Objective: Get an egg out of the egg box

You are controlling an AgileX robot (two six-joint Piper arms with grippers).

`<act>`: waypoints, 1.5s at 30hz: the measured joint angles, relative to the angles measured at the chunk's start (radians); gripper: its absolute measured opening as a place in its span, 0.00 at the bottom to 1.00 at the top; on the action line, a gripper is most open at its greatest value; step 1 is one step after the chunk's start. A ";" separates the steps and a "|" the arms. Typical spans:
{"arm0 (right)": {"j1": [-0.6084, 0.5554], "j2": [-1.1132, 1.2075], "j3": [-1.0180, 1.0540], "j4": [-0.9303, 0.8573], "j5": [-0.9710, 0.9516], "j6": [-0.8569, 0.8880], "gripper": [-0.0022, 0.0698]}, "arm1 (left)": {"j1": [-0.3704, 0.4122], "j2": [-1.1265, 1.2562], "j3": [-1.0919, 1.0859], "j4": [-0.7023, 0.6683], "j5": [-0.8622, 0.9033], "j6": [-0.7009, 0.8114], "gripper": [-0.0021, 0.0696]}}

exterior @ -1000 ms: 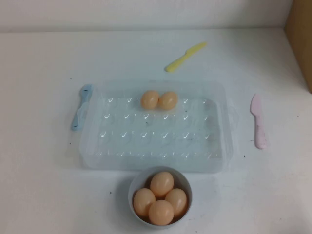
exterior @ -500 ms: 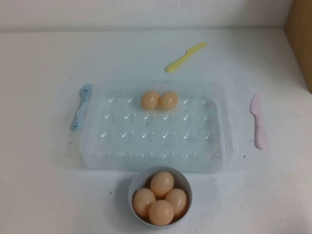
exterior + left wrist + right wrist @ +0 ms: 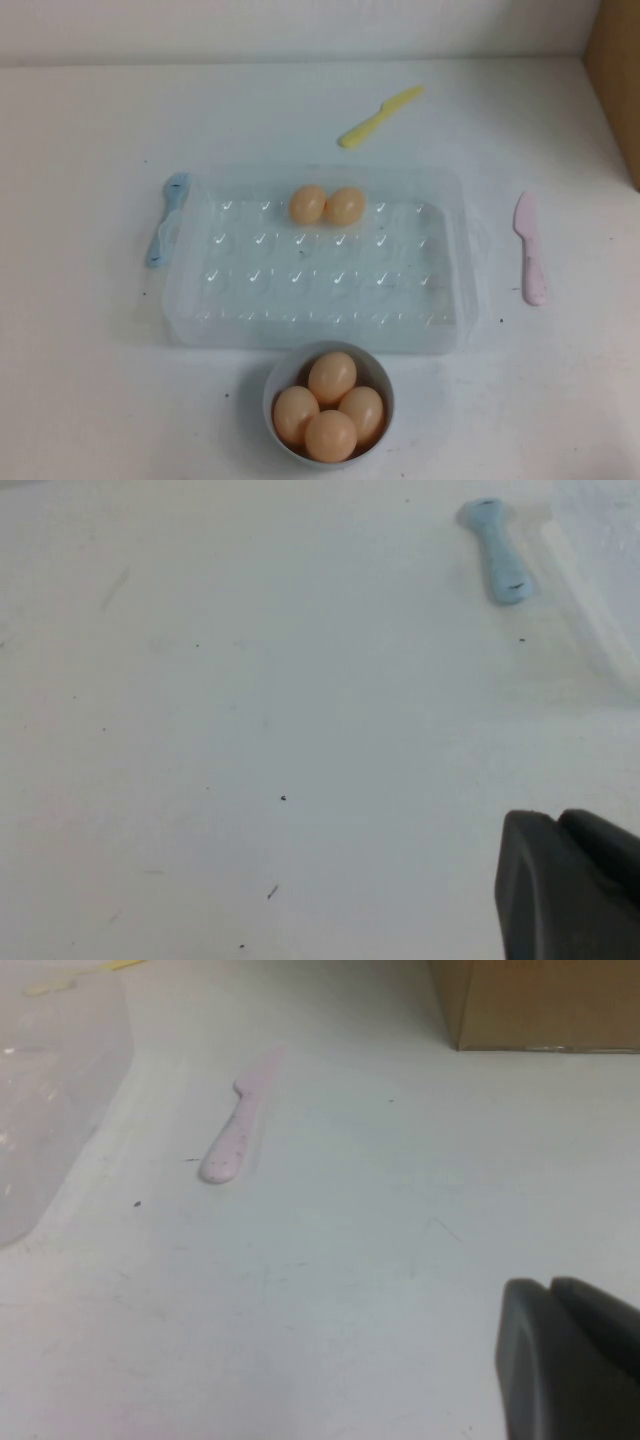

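High view: 2 eggs (image 3: 326, 205) in egg box (image 3: 450, 200); left gripper (image 3: 570, 885), right gripper (image 3: 570, 1360) parked, fingers shut.

Two peach-tan eggs (image 3: 326, 205) (touching) lie in the clear egg box's (image 3: 190, 300) far row.

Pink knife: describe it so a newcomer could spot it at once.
Start at the clear egg box mid-table, with two eggs in its far row. The pink knife lies on the table just off the box's right end, lengthwise toward the far wall. The blue knife lies at the left end, the yellow knife beyond the box. Neither gripper shows in the high view.
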 joint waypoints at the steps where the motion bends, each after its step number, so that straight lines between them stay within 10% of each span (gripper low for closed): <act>1: 0.000 0.000 0.000 0.000 0.000 0.000 0.01 | 0.000 0.000 0.000 0.000 0.000 0.000 0.02; 8: 0.000 0.000 0.000 0.000 0.000 0.000 0.01 | 0.000 0.000 0.000 -0.070 -0.096 -0.046 0.02; 16: 0.000 0.000 0.000 0.000 0.000 0.000 0.01 | 0.000 0.000 0.000 -0.556 -0.373 -0.408 0.02; 29: 0.000 0.000 0.000 0.000 0.000 0.000 0.01 | 0.000 0.000 0.000 -0.602 -0.437 -0.434 0.02; 45: 0.000 0.000 0.000 0.000 0.000 0.000 0.01 | 0.001 0.417 -0.542 -0.510 0.429 0.118 0.02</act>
